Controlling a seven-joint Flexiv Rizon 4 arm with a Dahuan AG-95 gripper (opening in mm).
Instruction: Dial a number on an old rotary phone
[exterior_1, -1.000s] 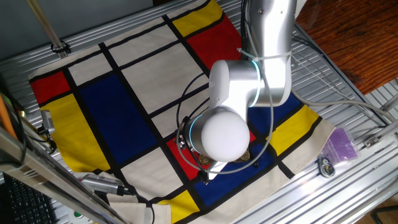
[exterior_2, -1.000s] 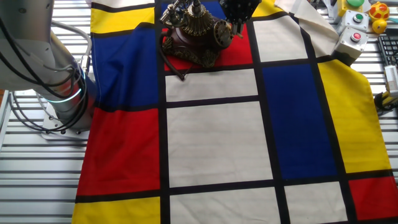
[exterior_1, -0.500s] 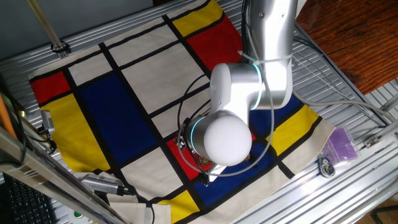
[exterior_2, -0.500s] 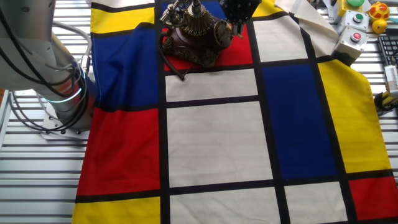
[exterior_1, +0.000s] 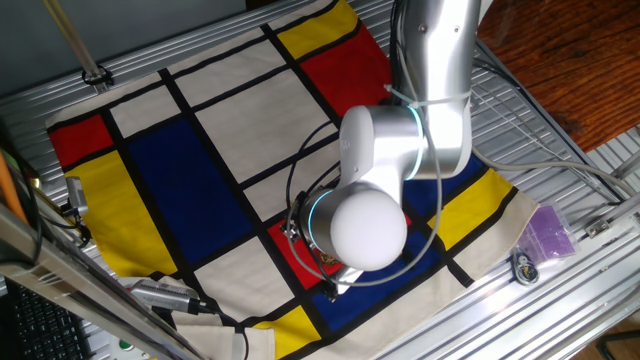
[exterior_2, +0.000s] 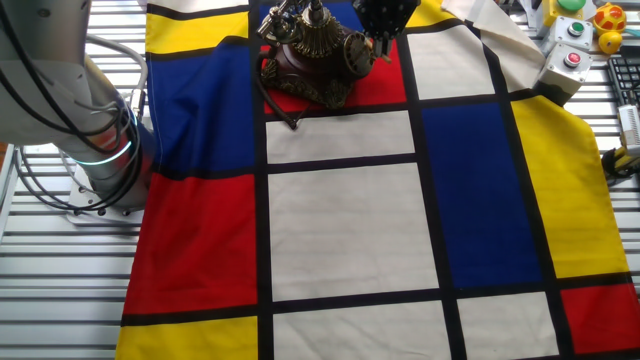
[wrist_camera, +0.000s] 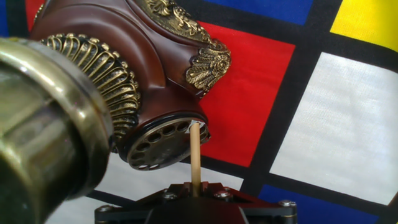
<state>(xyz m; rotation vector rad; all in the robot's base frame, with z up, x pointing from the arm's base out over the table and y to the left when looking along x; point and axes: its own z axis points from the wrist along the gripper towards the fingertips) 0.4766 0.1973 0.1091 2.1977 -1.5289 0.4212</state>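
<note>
- Colour-block cloth covers the desk, red, blue, yellow and white panels edged in black.
- Nearest the hand camera, the gripper is closed narrowly on a thin wooden stick, held upright, probably to serve as a dialing finger.
- Its tip sits at a hole near the dial rim.
- Beyond, the old rotary phone stands on a red panel near the cloth's edge.

Robot lab, bench of slotted alu rails showing round a colour-block cloth, arm base w/ cables sitting at one edge, button box & keyboard lying nearby
</note>
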